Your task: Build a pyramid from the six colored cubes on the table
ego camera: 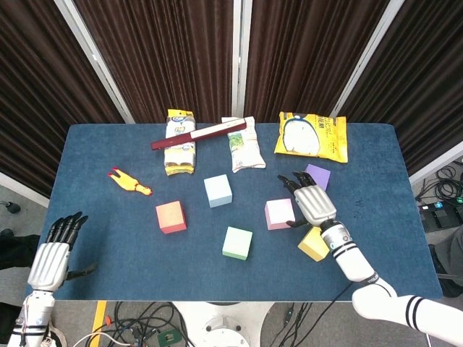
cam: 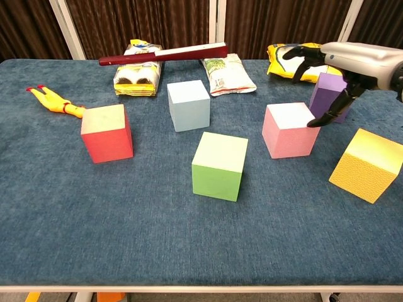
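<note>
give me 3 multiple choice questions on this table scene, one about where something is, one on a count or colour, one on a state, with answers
1. Where does the dark red stick lie?
A. across the top of the yellow snack pack
B. under the green cube
C. in the left hand

2. How many coloured cubes sit on the table?
A. four
B. five
C. six

3. What is the right hand doing?
A. lifting the yellow cube
B. hovering open between the pink cube and the purple cube, holding nothing
C. pressing the red cube flat

Answers: 1 A, the stick rests over the pack. 2 C, red, blue, green, pink, purple and yellow show. 3 B, its fingers are spread with nothing in them.
</note>
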